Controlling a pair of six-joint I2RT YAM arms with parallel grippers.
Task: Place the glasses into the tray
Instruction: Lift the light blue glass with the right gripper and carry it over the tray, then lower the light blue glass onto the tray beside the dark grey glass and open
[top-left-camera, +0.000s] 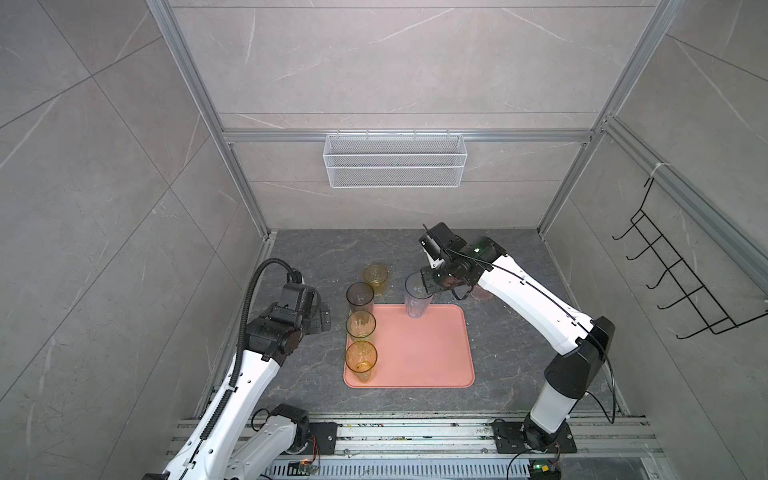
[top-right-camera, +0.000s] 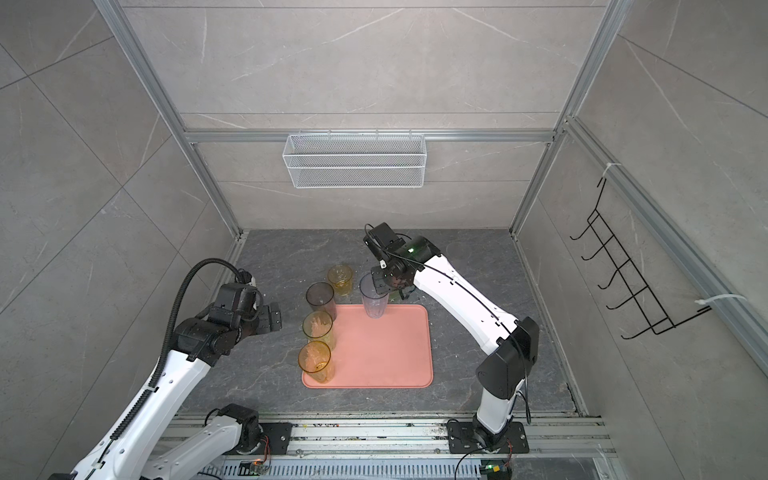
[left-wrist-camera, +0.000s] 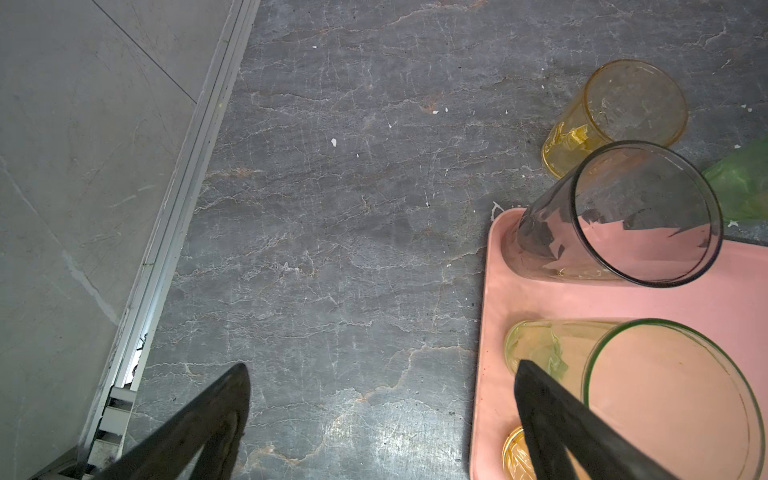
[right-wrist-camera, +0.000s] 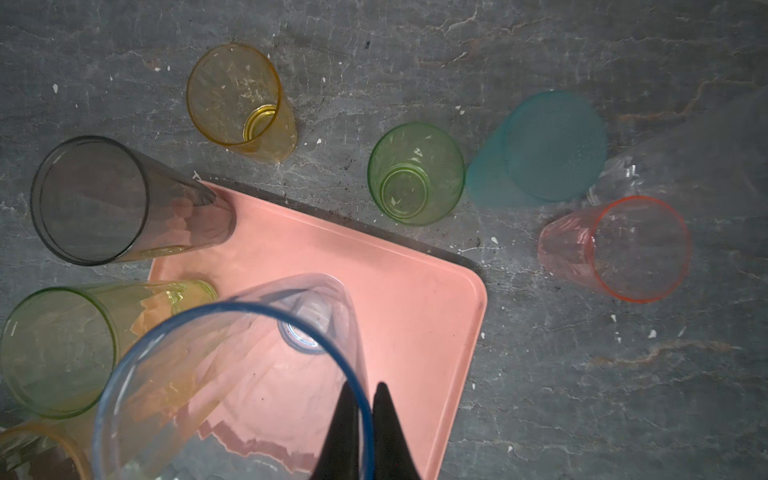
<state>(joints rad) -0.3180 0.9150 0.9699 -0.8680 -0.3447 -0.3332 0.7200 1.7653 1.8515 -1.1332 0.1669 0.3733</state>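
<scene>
The salmon-pink tray (top-left-camera: 419, 357) (top-right-camera: 378, 357) lies mid-table. Along its left side stand a smoky grey glass (top-left-camera: 360, 296), a yellow-green glass (top-left-camera: 360, 325) and an amber glass (top-left-camera: 361, 358). A short yellow glass (top-left-camera: 376, 277) stands on the table behind them. My right gripper (right-wrist-camera: 365, 392) is shut on the rim of a tall blue glass (top-left-camera: 416, 298) (right-wrist-camera: 232, 374), held upright over the tray's far edge. In the right wrist view green (right-wrist-camera: 415, 174), teal (right-wrist-camera: 552, 145), pink (right-wrist-camera: 623, 249) and clear (right-wrist-camera: 623, 172) glasses stand on the table beyond the tray. My left gripper (left-wrist-camera: 382, 368) (top-left-camera: 324, 318) hangs open and empty left of the tray.
A white wire basket (top-left-camera: 395, 160) hangs on the back wall. A black hook rack (top-left-camera: 681, 274) is mounted on the right wall. Aluminium rails (top-left-camera: 415, 432) run along the table's front edge, and a frame rail (left-wrist-camera: 166, 249) borders its left side.
</scene>
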